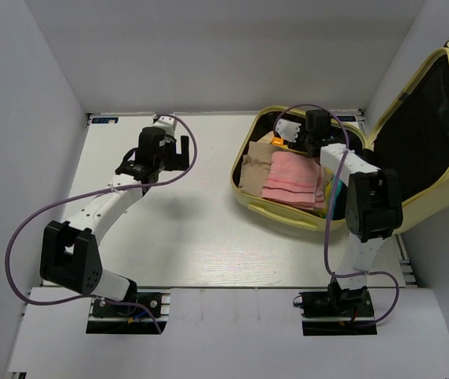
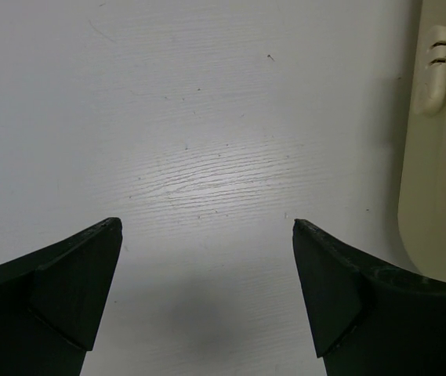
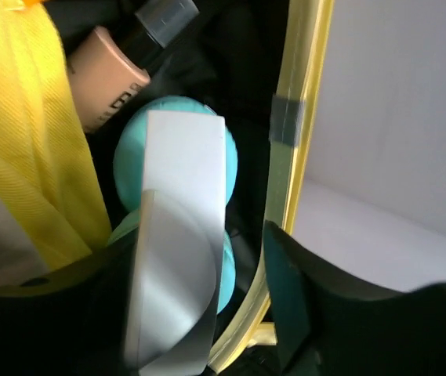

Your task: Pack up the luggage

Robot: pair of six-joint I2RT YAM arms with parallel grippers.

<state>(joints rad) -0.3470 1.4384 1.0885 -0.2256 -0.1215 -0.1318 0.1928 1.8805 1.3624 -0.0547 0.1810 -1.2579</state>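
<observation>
The large pale yellow hard-shell luggage (image 1: 275, 207) is lying open at the right side of the white wood-grain counter (image 1: 185, 229). Its black-lined lid is standing up and leaning towards the right wall. The left wrist view is catching its cream outer shell (image 2: 430, 172) at the right edge.

The lower half is holding a folded tan cloth (image 1: 254, 174) at its left. A folded pink towel (image 1: 293, 180) is lying just beside that and partly over it. Deeper in, close to the yellow rim (image 3: 301, 102), a yellow woven cloth (image 3: 27, 117) is sitting next to a peach-coloured tube with a clear cap (image 3: 105, 74). A teal round bundle (image 3: 132, 153) with a white box-like item on top is resting against the black lining.

The right claw (image 1: 303, 134) is reaching down into the luggage. Its dark fingers are standing spread on either side of the teal bundle (image 3: 199, 266). The right-hand finger (image 3: 285, 282) is showing a gap between itself and the bundle, so nothing is being pinched.

The left claw (image 1: 166, 150) is hanging over the bare counter well left of the luggage, spread wide (image 2: 207, 266) and holding nothing.
</observation>
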